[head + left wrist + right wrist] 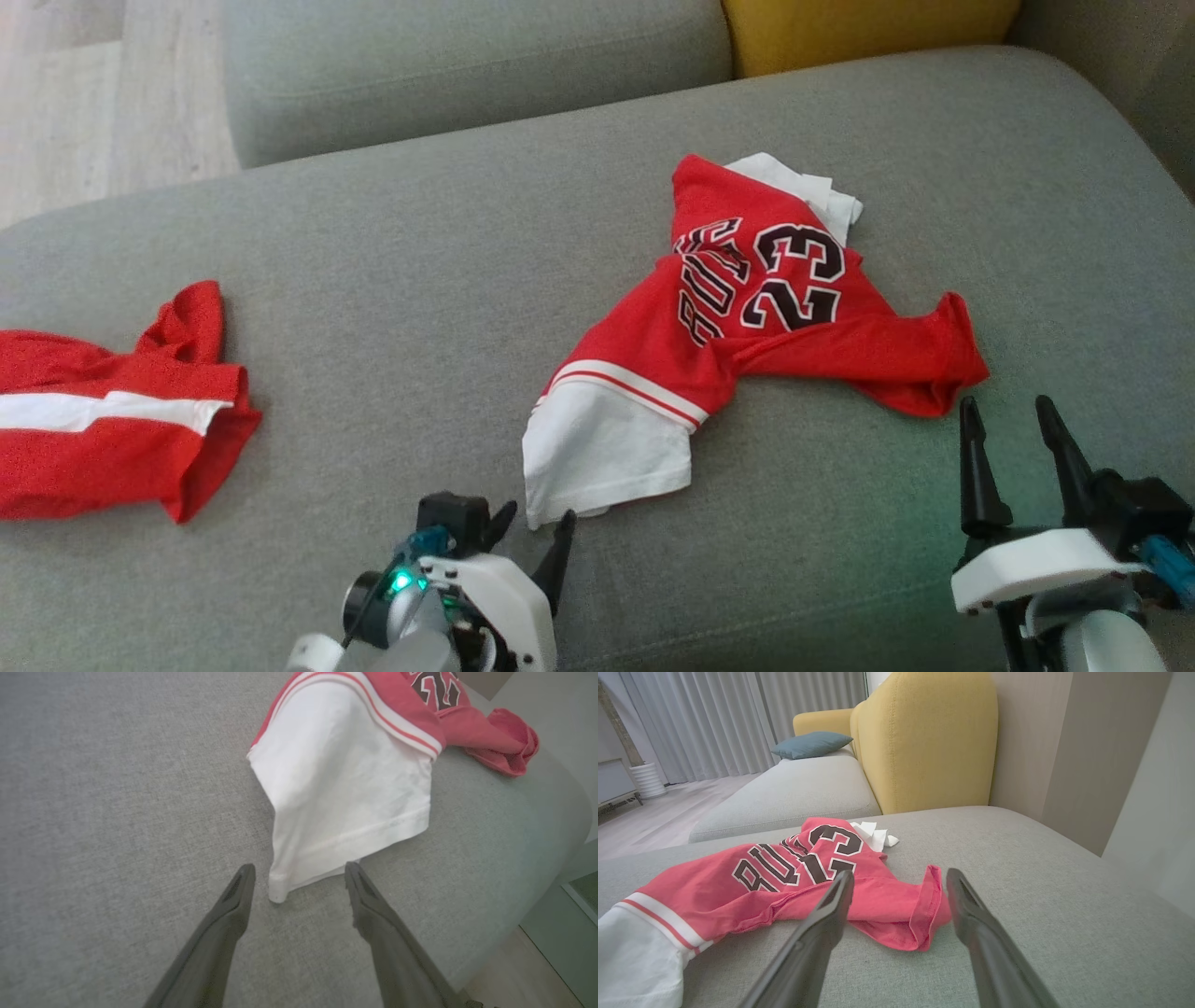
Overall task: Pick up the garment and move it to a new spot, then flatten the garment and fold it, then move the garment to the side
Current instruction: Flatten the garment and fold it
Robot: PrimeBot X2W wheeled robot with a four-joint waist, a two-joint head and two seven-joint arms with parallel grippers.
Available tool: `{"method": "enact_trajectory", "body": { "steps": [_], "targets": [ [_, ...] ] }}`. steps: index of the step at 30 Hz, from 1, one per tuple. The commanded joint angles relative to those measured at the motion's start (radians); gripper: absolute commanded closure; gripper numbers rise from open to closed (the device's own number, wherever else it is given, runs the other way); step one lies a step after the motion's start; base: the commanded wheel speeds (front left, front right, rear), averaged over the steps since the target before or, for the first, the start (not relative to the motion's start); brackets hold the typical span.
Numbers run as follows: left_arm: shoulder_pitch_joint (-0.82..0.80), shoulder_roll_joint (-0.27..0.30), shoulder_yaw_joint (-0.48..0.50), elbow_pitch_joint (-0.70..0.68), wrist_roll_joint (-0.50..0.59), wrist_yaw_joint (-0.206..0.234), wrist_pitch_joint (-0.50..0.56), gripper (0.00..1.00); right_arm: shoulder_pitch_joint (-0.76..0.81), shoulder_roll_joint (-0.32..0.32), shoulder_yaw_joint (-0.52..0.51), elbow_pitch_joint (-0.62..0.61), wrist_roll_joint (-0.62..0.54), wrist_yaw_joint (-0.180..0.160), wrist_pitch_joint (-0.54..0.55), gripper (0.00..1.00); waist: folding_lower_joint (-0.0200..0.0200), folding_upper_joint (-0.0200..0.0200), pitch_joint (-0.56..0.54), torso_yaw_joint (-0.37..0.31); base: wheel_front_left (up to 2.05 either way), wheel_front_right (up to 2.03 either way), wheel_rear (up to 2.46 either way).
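Note:
A red garment (747, 308) with white sleeves and the number 23 lies crumpled on the grey couch seat (420, 280). Its near white sleeve (345, 779) ends just in front of my left gripper (534, 525), which is open, its fingertips (245, 877) straddling the sleeve's hem corner without closing on it. My right gripper (1008, 415) stands open at the lower right, just short of the garment's red end (920, 914). In the right wrist view the garment (784, 877) spreads ahead of the open fingers (840, 891).
A second red cloth with a white stripe (112, 420) lies at the seat's left edge. A yellow cushion (859, 28) and grey seat section are behind. The seat's front edge drops to the floor (528, 970) on the right of the left wrist view.

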Motion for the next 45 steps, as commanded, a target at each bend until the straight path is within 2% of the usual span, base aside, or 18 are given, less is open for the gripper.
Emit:
{"method": "enact_trajectory", "body": {
  "steps": [1, 11, 12, 13, 14, 21, 28, 32, 37, 45],
  "targets": [
    [-0.068, 0.002, 0.023, -0.004, -0.007, 0.013, -0.013, 0.00, -0.054, -0.006, 0.031, -0.038, -0.003, -0.001, -0.009, 0.00, 0.0000, -0.0001, 0.012, -0.011, 0.00, 0.00, 0.00],
    [-0.119, 0.002, -0.011, 0.055, -0.073, -0.010, -0.031, 0.00, -0.073, -0.006, 0.034, -0.043, -0.008, -0.001, -0.009, 0.00, 0.0000, -0.0001, 0.036, -0.032, 0.00, 0.00, 0.00],
    [-0.122, 0.002, -0.016, 0.057, -0.083, -0.015, -0.033, 0.51, -0.075, -0.006, 0.033, -0.043, -0.008, -0.001, -0.008, 0.00, 0.0000, -0.0001, 0.037, -0.033, 0.00, 0.00, 0.00],
    [-0.122, 0.002, -0.016, 0.057, -0.083, -0.015, -0.033, 0.51, -0.075, -0.006, 0.033, -0.043, -0.008, -0.001, -0.008, 0.00, 0.0000, -0.0001, 0.037, -0.033, 0.00, 0.00, 0.00],
    [-0.125, 0.002, -0.020, 0.058, -0.091, -0.020, -0.038, 1.00, -0.077, -0.006, 0.032, -0.043, -0.009, -0.001, -0.008, 0.00, 0.0000, -0.0001, 0.037, -0.034, 0.00, 0.00, 0.00],
    [-0.140, 0.002, 0.006, 0.020, -0.146, -0.014, -0.108, 1.00, -0.099, -0.006, 0.017, -0.021, -0.027, -0.001, 0.017, 0.00, 0.0000, -0.0001, 0.021, -0.010, 0.00, 0.00, 0.00],
    [-0.125, 0.010, 0.084, -0.079, -0.126, 0.002, -0.128, 1.00, -0.189, -0.006, -0.050, 0.067, -0.041, -0.001, 0.126, 0.00, 0.0000, -0.0001, 0.015, 0.033, 0.00, 0.00, 0.00],
    [-0.105, 0.013, 0.098, -0.124, -0.100, -0.004, -0.129, 1.00, -0.285, -0.009, -0.111, 0.154, -0.075, -0.001, 0.234, 0.00, 0.0000, -0.0001, 0.023, 0.053, 0.00, 0.00, 0.00],
    [-0.099, 0.011, 0.080, -0.137, -0.082, -0.017, -0.129, 1.00, -0.413, -0.048, -0.163, 0.305, -0.122, -0.001, 0.358, 0.00, 0.0000, -0.0001, 0.041, 0.076, 0.00, 0.00, 0.00],
    [-0.124, 0.006, 0.033, -0.137, -0.071, -0.031, -0.129, 1.00, -0.571, -0.115, -0.238, 0.523, -0.194, -0.001, 0.440, 0.00, 0.0000, -0.0001, 0.085, 0.113, 0.00, 0.00, 0.00]
  ]
}}
